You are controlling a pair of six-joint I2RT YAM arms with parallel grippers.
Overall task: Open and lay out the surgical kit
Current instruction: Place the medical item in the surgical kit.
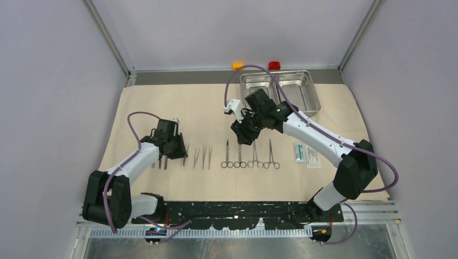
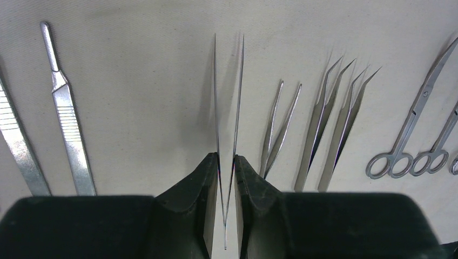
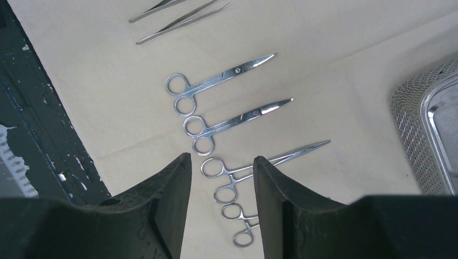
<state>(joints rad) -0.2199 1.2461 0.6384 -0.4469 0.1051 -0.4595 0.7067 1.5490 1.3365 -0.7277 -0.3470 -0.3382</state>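
Note:
The beige cloth (image 1: 162,102) lies spread flat. On it, in a row, lie three straight handles (image 2: 67,124), tweezers (image 2: 321,135), two scissors and two ring-handled clamps (image 1: 251,159), with two white/teal packets (image 1: 305,154) to the right. The steel tray (image 1: 310,89) stands at the back right. My left gripper (image 1: 172,148) is low over the row, and its jaws (image 2: 226,156) pinch both arms of a long thin tweezers (image 2: 227,102) pointing away. My right gripper (image 1: 246,132) is open and empty, hovering (image 3: 222,159) over the clamps' ring handles (image 3: 216,167).
An orange block (image 1: 237,66) and a red block (image 1: 274,65) sit behind the tray at the back wall. The tray's mesh wall (image 3: 413,118) shows at the right of the right wrist view. A black strip (image 1: 243,208) runs along the near edge.

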